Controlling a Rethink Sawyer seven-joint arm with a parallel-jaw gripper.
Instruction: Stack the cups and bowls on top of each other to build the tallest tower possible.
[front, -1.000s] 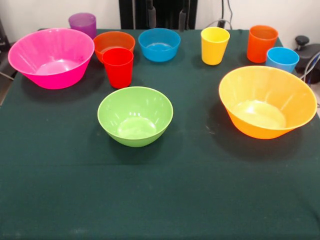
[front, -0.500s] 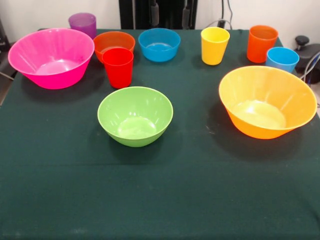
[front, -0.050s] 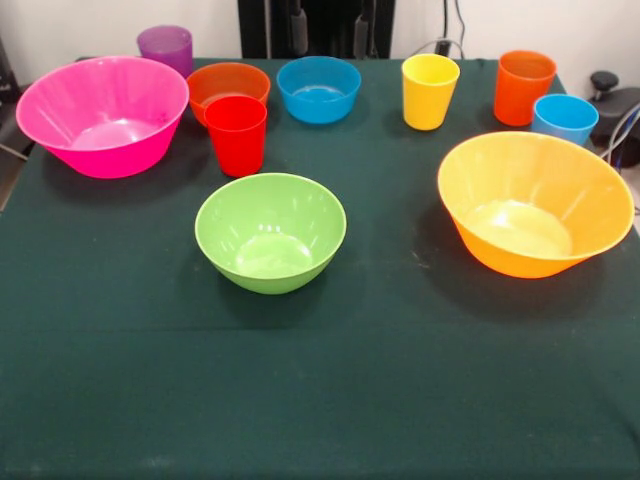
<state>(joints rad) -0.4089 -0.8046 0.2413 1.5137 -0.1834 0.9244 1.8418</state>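
All cups and bowls stand apart and upright on the dark green table (front, -0.050s: 320, 400); nothing is stacked. The large pink bowl (front, -0.050s: 102, 115) is at the left, and the purple cup (front, -0.050s: 165, 47) is behind it. The red cup (front, -0.050s: 236, 134) stands just in front of the small orange bowl (front, -0.050s: 228, 85). The blue bowl (front, -0.050s: 319, 88) and yellow cup (front, -0.050s: 430, 91) stand in the back row. Further right are the orange cup (front, -0.050s: 524, 87) and light blue cup (front, -0.050s: 565, 118). The lime green bowl (front, -0.050s: 270, 232) sits mid-table, the yellow-orange bowl (front, -0.050s: 535, 203) at the right. Only the tips of my gripper (front, -0.050s: 330, 22) show at the top edge, apart and holding nothing.
A black stand (front, -0.050s: 612, 100) and cables lie off the table's right edge, beside the light blue cup. The table's near half holds only bare green cloth.
The gripper's tips at the top edge have shifted a little sideways and upward. No cup or bowl has moved.
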